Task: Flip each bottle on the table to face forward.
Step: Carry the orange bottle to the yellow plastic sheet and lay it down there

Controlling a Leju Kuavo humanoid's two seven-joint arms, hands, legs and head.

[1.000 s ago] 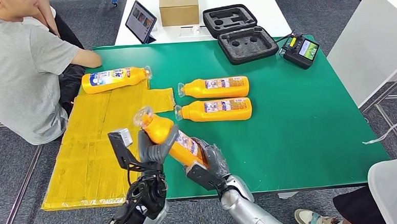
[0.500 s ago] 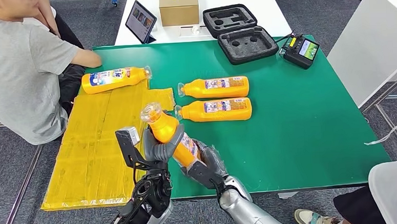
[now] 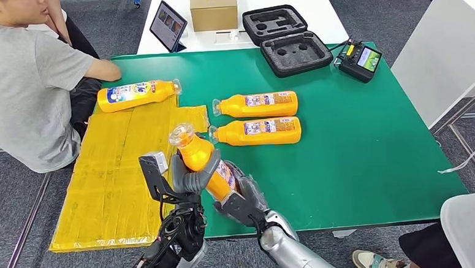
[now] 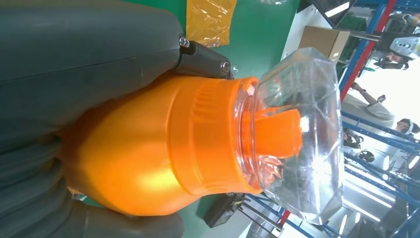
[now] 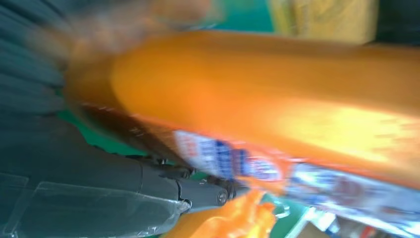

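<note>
I see the green table spread ahead of me, a yellow sheet lying over its near left part. Three orange bottles lie flat: two side by side mid-table, caps pointing left, and one at the sheet's far edge by a seated person. Near the front edge, my left hand wraps the neck of the fourth bottle, tilted cap-up off the table, while my right hand grips its lower body. Its clear cap covers an orange spout.
</note>
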